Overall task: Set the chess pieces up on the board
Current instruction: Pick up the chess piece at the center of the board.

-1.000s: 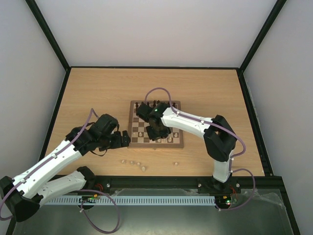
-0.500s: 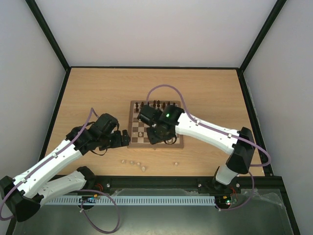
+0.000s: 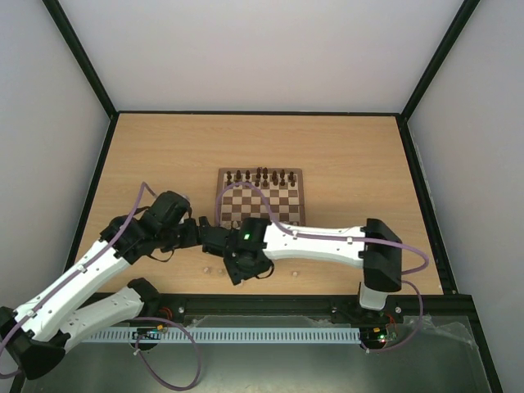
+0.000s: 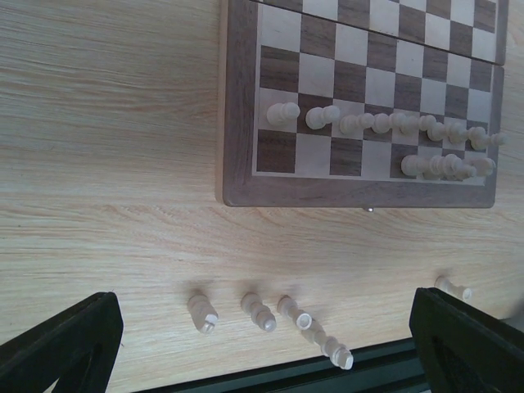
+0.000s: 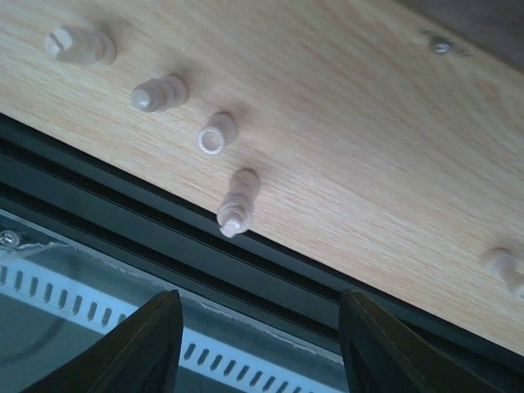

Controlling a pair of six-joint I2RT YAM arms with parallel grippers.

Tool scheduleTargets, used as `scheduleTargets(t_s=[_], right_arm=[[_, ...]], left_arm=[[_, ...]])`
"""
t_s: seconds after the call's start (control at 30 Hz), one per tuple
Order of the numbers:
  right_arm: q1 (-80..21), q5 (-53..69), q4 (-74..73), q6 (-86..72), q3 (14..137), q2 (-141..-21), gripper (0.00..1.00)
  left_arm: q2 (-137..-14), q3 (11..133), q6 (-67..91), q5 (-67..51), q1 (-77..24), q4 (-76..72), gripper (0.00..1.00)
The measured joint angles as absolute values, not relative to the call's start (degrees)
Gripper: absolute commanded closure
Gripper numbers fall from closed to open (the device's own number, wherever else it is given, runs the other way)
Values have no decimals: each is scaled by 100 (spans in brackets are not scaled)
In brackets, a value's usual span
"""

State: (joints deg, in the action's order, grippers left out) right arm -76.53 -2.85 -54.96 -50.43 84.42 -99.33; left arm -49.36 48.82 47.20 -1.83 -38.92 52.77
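The cream chess pieces [image 4: 381, 123] stand in a row along the near side of the board [image 4: 237, 98], and the dark ones [image 3: 260, 175] line its far edge. Five loose cream pieces [image 5: 160, 92] are on the bench [image 4: 106, 164] near its front edge; they are upright. The left arm's fingers [image 4: 65, 344] are spread wide and empty. The right arm's fingers [image 5: 147, 344] hover above the loose pieces, apart and pinching nothing.

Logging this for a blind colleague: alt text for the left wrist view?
Five cream chess pieces sit loose on the table off the board's near edge, framed by the open left claw. On the board, cream pawns line the second row, with more cream pieces at the near row's right end.
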Motion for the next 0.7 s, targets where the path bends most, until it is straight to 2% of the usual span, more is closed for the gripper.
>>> scheduleTargets(t_s=[0.3, 0.7], right_arm=[[-7915, -169, -5022, -4991, 8442, -10600, 56], [-7959, -198, -4737, -4890, 8429, -10932, 60]], left_arm=[[-4508, 4864, 4882, -73, -3881, 5544, 1], [-4491, 4792, 4974, 193, -3830, 5675, 1]])
